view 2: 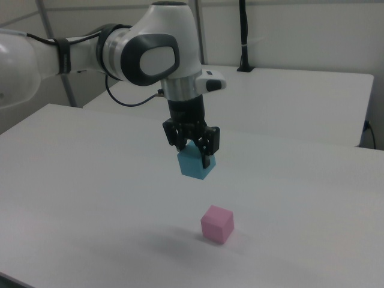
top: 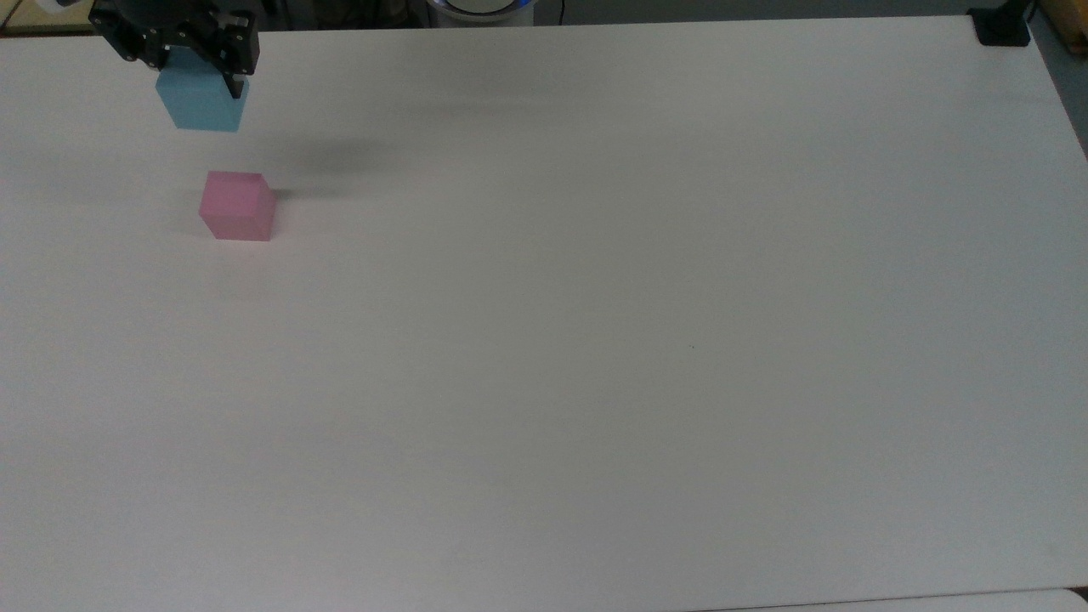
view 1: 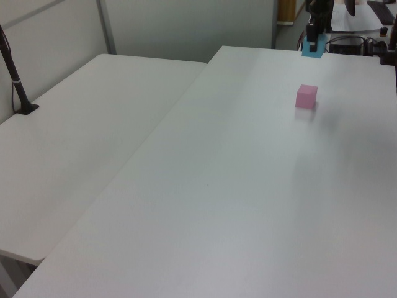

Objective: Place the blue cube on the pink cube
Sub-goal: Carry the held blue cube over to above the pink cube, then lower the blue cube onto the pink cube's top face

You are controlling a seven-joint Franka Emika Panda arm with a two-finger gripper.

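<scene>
Transport step: end effector (view 2: 193,151) is clamped on the blue cube (view 2: 195,164), held in the air near the desk's (top: 595,340) far-left corner in the top view. Pink cube (top: 237,206) sits on the desk nearby, so next I'd centre blue over pink, then lower and release.
</scene>
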